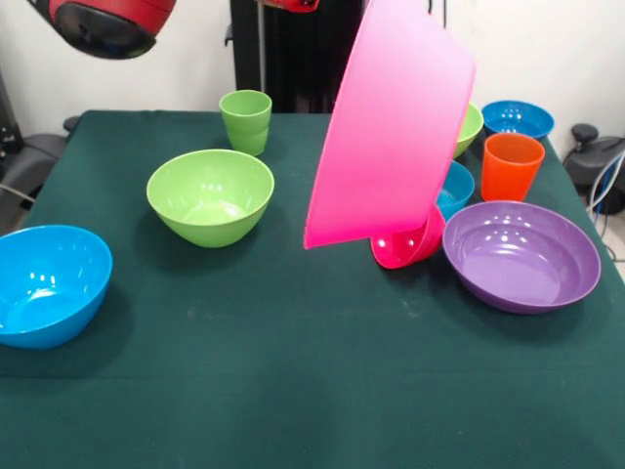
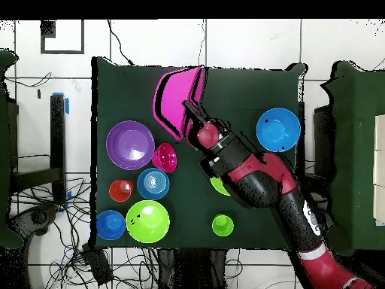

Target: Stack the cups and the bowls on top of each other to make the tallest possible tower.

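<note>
Nearest you on the tabletop (image 1: pixel 293 391): blue bowl (image 1: pixel 44 283) at the left edge, purple bowl (image 1: pixel 522 256) right. Mid-table, a lime green bowl (image 1: pixel 211 195). The big pink bowl (image 1: pixel 391 127) hangs tilted, lifted off the cloth, above the small red-pink bowl (image 1: pixel 405 244). Gripper (image 2: pixel 197 120) jaws are clamped on its rim. Farther back: orange cup (image 1: pixel 511 166), light green cup (image 1: pixel 246 121).
</note>
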Controlling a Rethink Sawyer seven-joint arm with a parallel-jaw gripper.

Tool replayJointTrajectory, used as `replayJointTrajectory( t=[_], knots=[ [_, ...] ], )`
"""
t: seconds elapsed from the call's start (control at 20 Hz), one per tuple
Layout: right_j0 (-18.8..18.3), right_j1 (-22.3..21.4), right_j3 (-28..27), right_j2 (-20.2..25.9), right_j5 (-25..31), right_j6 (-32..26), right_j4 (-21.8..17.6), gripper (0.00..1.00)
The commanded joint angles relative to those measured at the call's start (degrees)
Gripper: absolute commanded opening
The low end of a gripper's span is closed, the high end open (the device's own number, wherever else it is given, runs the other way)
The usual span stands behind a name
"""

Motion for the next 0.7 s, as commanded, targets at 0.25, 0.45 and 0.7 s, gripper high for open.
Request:
replayJointTrajectory(
  t=[0.25,0.45,0.7],
  knots=[
    [0.6,6.6,-7.1,-7.8,5.5,-21.2,-0.4,0.00],
    [0.2,7.9,-8.1,-8.5,6.4,-23.7,0.1,0.00],
    [-0.6,10.5,-9.3,-9.3,8.4,-27.9,1.1,0.00]
  ],
)
